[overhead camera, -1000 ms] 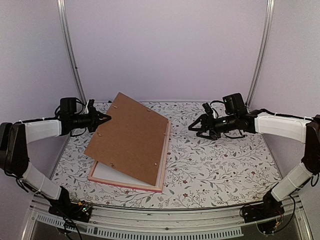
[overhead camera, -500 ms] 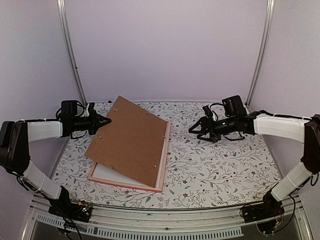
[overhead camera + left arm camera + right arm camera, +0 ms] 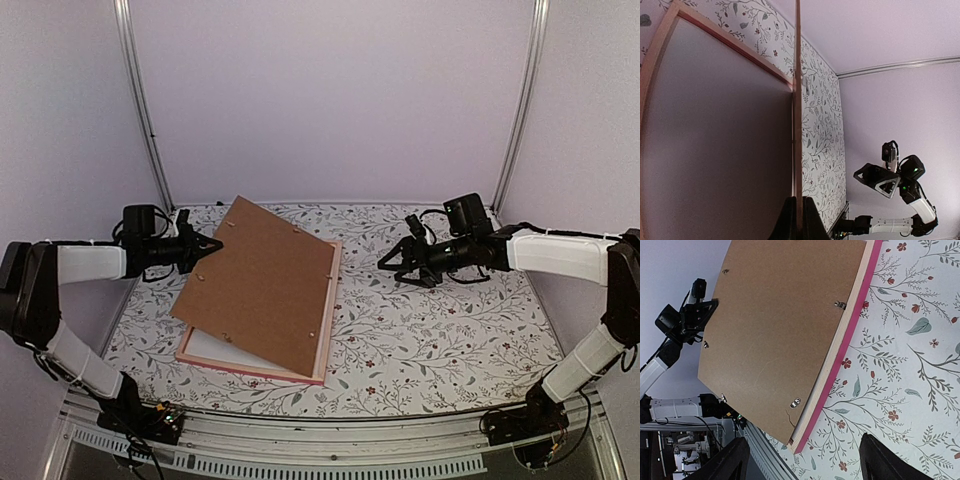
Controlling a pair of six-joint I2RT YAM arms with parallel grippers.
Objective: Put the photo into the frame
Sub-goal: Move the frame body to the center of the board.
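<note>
The pink frame (image 3: pixel 250 368) lies flat at the table's left middle, with a white surface (image 3: pixel 212 346) showing inside it. A brown hardboard backing (image 3: pixel 265 285) leans over it, far-left edge raised, right edge resting along the frame's right rail. My left gripper (image 3: pixel 212 242) is shut on that raised edge; in the left wrist view the board's thin edge (image 3: pixel 798 100) runs straight out from between the fingers (image 3: pixel 788 220). My right gripper (image 3: pixel 393 262) hangs open to the right of the frame, nothing between its fingers (image 3: pixel 730 460). The photo is hidden from every view.
A floral cloth (image 3: pixel 430 330) covers the table. Pale walls close in the back and sides, with metal posts (image 3: pixel 145 120) at the back corners. Small metal tabs (image 3: pixel 840 305) sit on the backing near the frame's pink rail (image 3: pixel 823 395).
The left gripper has lowered the backing's raised edge a little toward the frame. The right gripper has dipped slightly and stays open.
</note>
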